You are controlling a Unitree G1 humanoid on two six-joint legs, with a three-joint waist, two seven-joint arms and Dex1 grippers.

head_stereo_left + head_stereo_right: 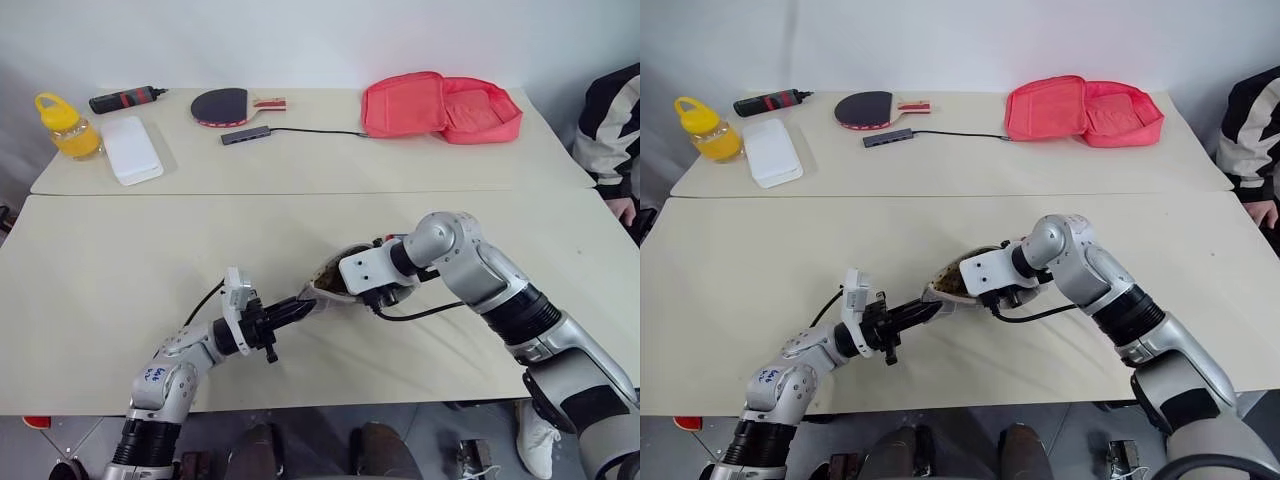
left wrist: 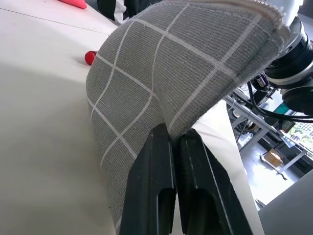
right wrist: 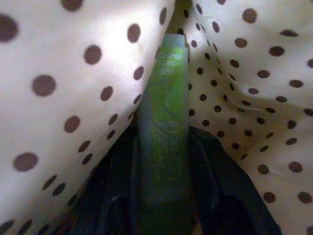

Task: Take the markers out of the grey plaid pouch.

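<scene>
Grey plaid pouch (image 2: 161, 73) sits mid-tabletop (image 1: 120, 270), soft and floppy, held by its edge in the left gripper (image 2: 175, 142), fingers together on the fabric. Right gripper (image 3: 164, 161) is down inside the mouth, fingers straddling the green marker (image 3: 164, 127) against dotted lining, closed on it. Marker looks light, rigid and slick; grip mid-barrel.

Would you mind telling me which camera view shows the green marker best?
The right wrist view: the green marker stands between the right gripper's fingers inside the dotted lining. From the head views and left wrist view, the grey plaid pouch hides it.
</scene>
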